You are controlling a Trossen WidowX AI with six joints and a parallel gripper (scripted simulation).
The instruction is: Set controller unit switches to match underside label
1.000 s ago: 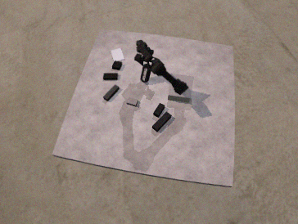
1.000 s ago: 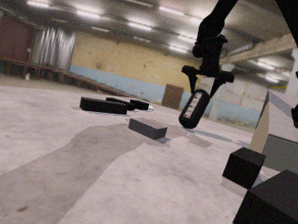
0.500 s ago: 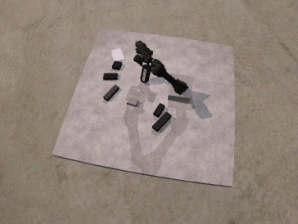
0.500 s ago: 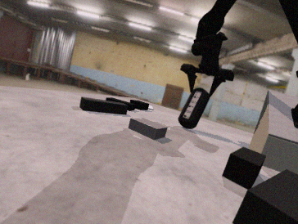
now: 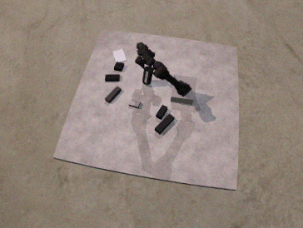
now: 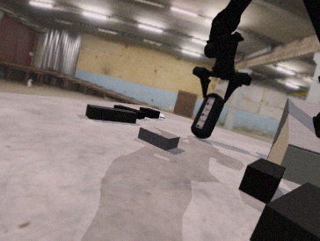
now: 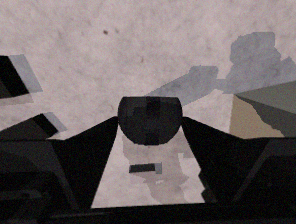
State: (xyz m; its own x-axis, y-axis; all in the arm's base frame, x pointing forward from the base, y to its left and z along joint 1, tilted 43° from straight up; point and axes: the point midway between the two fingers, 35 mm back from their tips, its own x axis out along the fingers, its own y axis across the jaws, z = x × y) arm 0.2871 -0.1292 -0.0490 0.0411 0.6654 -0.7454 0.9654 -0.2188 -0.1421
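Note:
The dark controller unit [image 5: 146, 76] [image 6: 206, 118] [image 7: 150, 122] hangs on end, slightly tilted, between the fingers of my gripper [image 6: 215, 97] [image 7: 150, 120]. The gripper is shut on its upper part. A pale strip with small dark marks runs along the face turned to the exterior view. The marks are too small to read, and I cannot tell whether they are the label squares or switches. The wrist view shows only the unit's rounded dark end. Its low end is close to the bench [image 5: 104, 137]; whether it touches is unclear.
Dark blocks [image 5: 112, 94] [image 5: 112, 77] [image 5: 119, 66] and a white square [image 5: 119, 55] lie to the left in the top view. Two dark blocks [image 5: 161, 111] [image 5: 165, 124] and a larger grey sloped body [image 5: 181, 101] [image 6: 302, 164] lie right. A small grey block [image 6: 158, 138] [image 7: 142, 168] lies nearer.

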